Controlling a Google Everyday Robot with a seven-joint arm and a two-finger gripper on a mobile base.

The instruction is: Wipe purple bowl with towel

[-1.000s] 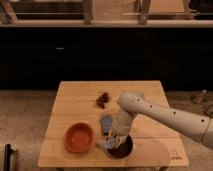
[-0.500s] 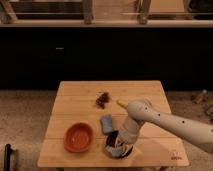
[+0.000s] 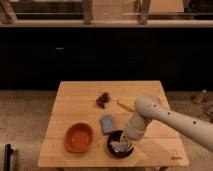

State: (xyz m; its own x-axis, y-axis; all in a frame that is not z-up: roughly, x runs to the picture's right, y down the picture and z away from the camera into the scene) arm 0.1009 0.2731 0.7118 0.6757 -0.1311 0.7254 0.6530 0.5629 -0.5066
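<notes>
The purple bowl (image 3: 113, 149) sits near the front edge of the wooden table (image 3: 75, 97), right of centre. A pale towel (image 3: 119, 146) lies inside the bowl. My gripper (image 3: 125, 144) reaches over the bowl from the right and grips the towel's edge. The white arm (image 3: 165, 116) comes in from the right edge and hides the bowl's right rim.
An orange bowl (image 3: 79, 137) stands left of the purple bowl. A blue-grey sponge (image 3: 106, 123) lies between them, a little further back. A dark brown clump (image 3: 103, 99) and a yellow object (image 3: 125, 105) lie mid-table. A dark counter front runs behind the table.
The arm's elbow has swung to the right, and the wrist has settled more upright over the purple bowl. The sponge, partly hidden before, now shows fully.
</notes>
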